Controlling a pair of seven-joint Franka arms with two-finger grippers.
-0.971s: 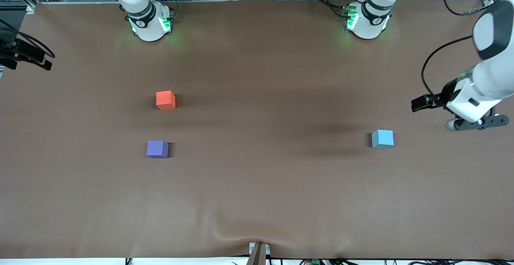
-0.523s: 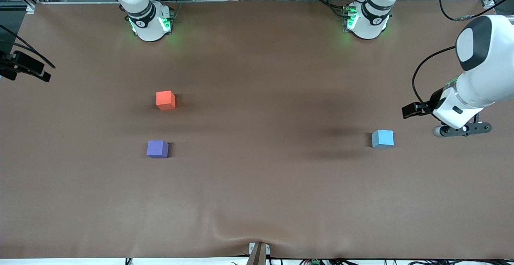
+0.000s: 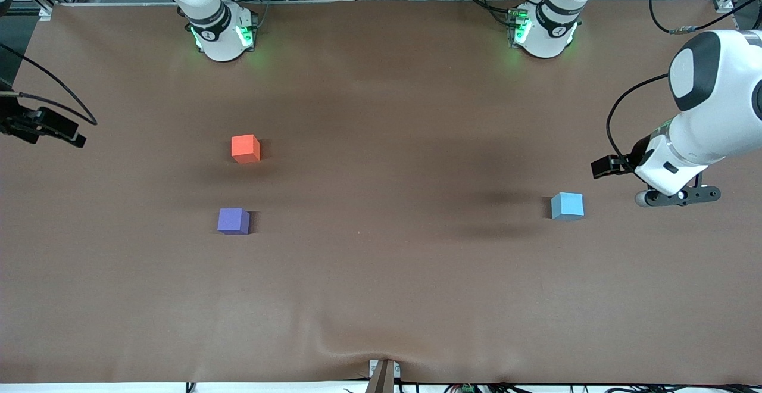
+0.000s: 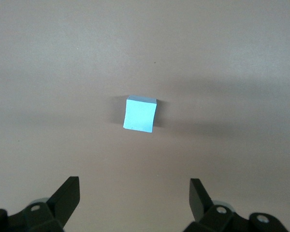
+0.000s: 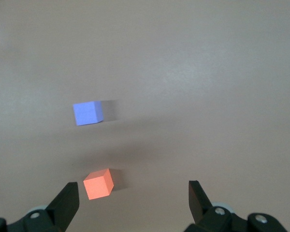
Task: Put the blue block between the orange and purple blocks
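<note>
The sky-blue block (image 3: 567,206) sits on the brown table toward the left arm's end. It shows in the left wrist view (image 4: 140,114), ahead of the fingers. My left gripper (image 4: 134,193) is open and empty, up in the air over the table (image 3: 677,195), beside the blue block and apart from it. The orange block (image 3: 245,148) and the purple block (image 3: 233,221) sit toward the right arm's end, the purple one nearer the front camera, with a gap between them. My right gripper (image 5: 133,195) is open and empty, in the air, with the orange block (image 5: 98,183) and purple block (image 5: 88,113) in its view.
The brown table cover (image 3: 381,274) has a wrinkle at its near edge. Both arm bases (image 3: 220,33) (image 3: 545,30) stand along the table's edge farthest from the front camera. Only a black part of the right hand (image 3: 44,126) shows at the table's end.
The left arm has moved in toward the blue block from the table's end. The right hand has shifted a little over the table's edge. The blocks have not moved.
</note>
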